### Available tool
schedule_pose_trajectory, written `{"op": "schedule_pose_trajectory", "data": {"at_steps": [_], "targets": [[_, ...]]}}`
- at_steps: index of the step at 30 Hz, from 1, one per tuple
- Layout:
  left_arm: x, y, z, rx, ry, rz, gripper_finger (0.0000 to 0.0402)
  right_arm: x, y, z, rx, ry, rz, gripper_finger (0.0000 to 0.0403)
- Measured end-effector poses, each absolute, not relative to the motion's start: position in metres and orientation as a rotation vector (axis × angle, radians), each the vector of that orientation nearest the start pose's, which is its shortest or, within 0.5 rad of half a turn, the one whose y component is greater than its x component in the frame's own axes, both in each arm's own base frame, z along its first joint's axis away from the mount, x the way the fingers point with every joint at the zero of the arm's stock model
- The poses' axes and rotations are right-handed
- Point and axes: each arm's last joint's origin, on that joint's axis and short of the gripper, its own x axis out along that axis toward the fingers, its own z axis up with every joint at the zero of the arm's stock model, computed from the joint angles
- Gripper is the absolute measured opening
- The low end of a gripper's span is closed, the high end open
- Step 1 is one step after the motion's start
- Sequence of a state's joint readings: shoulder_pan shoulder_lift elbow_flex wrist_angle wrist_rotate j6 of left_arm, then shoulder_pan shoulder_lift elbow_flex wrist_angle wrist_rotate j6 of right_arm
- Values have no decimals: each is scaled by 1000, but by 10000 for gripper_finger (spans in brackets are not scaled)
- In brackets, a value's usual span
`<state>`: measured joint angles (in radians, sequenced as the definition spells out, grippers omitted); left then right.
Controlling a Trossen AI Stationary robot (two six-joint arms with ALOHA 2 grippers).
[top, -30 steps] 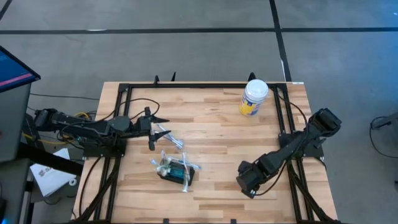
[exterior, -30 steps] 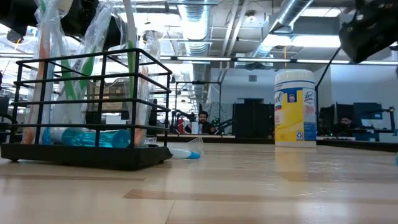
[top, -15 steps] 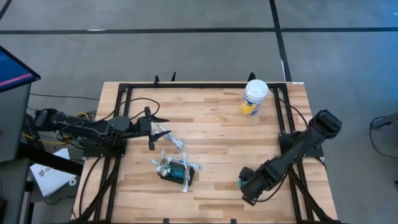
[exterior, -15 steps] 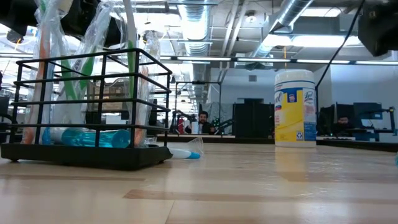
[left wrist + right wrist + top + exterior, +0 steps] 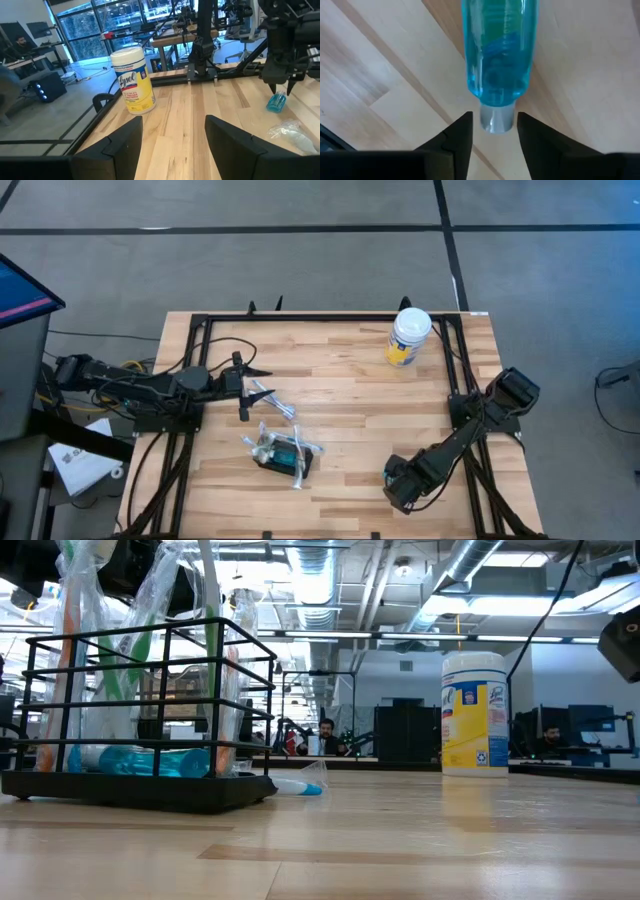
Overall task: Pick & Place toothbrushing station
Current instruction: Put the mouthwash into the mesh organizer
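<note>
Right pincer low over front-right of wooden desk, fingers parted astride silver cap of translucent blue bottle lying flat, not gripping. Black wire-frame toothbrushing station sits front-centre, holding wrapped brushes. Left pincer released, waiting behind station.

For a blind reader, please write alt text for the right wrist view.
A clear blue bottle with a silver cap lies on the wooden table, its cap pointing into the gap between the right gripper's two open dark fingers.
</note>
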<state>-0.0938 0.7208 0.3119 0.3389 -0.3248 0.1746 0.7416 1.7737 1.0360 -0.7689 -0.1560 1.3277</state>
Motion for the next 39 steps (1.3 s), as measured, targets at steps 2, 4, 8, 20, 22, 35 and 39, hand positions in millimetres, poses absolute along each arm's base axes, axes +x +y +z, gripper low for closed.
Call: {"op": "schedule_pose_trajectory", "data": {"at_steps": [2,4,8,20,22,35,39], "targets": [[165,-6,229,167,86,225,209,220,205,147,574,1620,-353,153],[165,-6,229,163,86,225,209,220,204,150,576,1613,-338,163],[165,-6,229,163,86,225,209,223,206,147,581,1603,-318,181],[165,-6,228,136,85,226,209,225,209,142,561,1594,-288,179],[165,-6,229,133,83,226,209,224,210,142,558,1594,-288,171],[165,-6,229,137,82,226,209,225,210,142,558,1566,-299,119],[165,-6,229,136,77,227,209,225,210,142,558,1567,-299,108]]}}
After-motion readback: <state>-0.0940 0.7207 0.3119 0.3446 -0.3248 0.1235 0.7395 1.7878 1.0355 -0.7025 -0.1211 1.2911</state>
